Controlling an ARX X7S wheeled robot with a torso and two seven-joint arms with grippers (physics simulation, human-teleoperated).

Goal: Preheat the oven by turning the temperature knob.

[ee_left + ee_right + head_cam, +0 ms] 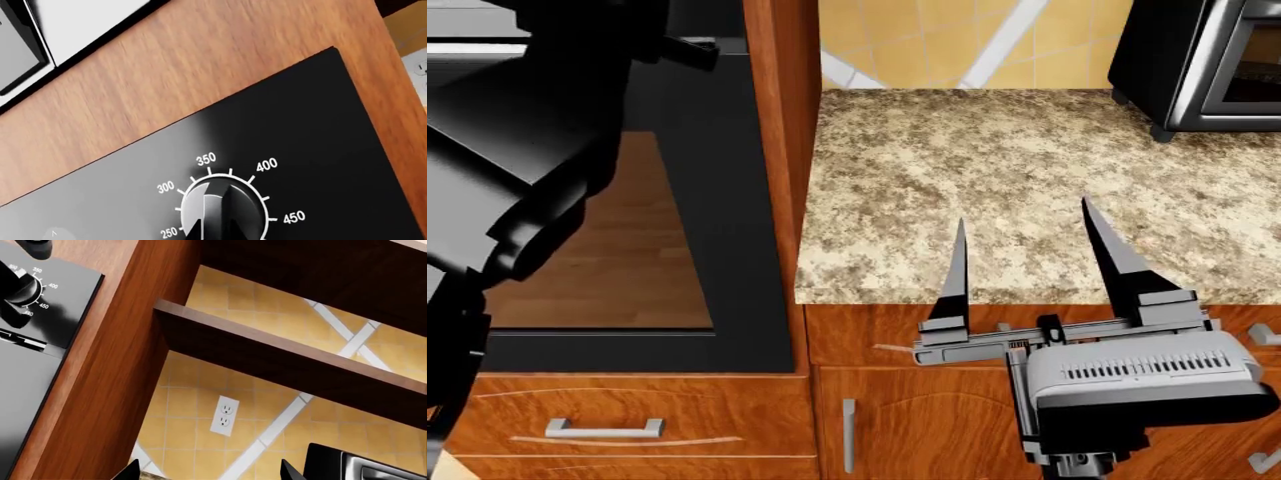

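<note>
The oven's black control panel (313, 130) fills the left wrist view. Its temperature knob (223, 202) sits in a ring of marks from 250 to 450, its ridge pointing between 350 and 400. My left gripper (217, 234) has its two dark fingertips (193, 231) set close together on either side of the knob's ridge, shut on it. In the head view my left arm hides the knob; the oven (727, 220) shows its dark glass door. My right gripper (1021, 260) hangs open and empty over the counter's front edge. The knob (17, 287) also shows in the right wrist view.
A wooden cabinet post (785, 150) separates the oven from the speckled counter (988, 170). A small countertop oven (1208, 60) stands at the counter's back right. Drawers and doors with metal handles (603, 428) lie below. A wall socket (224, 414) sits under a wooden shelf (280, 360).
</note>
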